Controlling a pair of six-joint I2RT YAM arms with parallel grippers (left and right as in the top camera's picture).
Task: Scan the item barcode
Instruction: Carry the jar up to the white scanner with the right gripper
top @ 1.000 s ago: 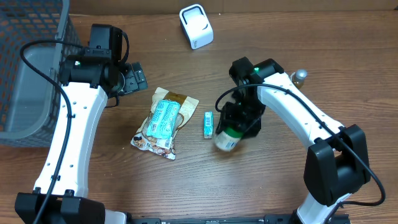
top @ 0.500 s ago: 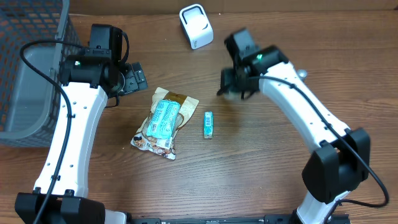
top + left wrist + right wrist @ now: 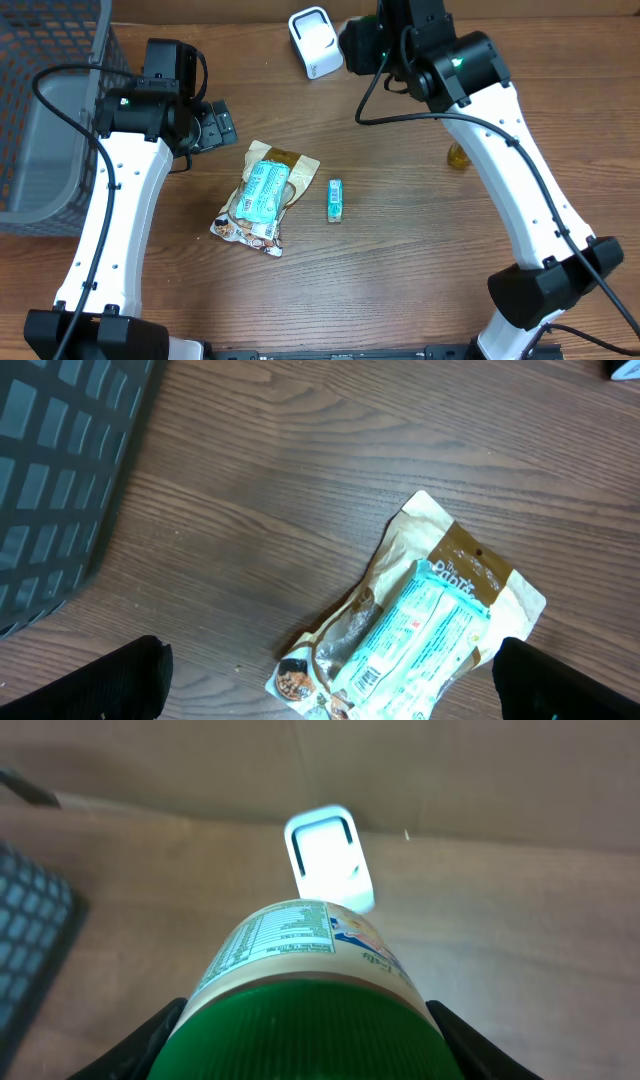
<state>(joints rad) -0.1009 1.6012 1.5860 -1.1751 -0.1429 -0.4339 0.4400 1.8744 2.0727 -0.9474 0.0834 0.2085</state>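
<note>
The right jaws are pinching the bottle (image 3: 300,1020) by its sides. Its green lid is nearest the camera, and it is hanging in the air just in front of the scanner (image 3: 328,855). I think the job now is showing the barcode. The label part facing up is looking like a food facts table. So the bottle probably needs turning until the stripes are facing the scanner, then holding steady and close.

The barcode is not showing anywhere. From above, the arm is covering most of the bottle. Well away from the scanner, the left jaws are spread wide and empty, hanging over the bag (image 3: 420,630) on the worktop (image 3: 200,490). Their tips are cut off at the picture's corners.
</note>
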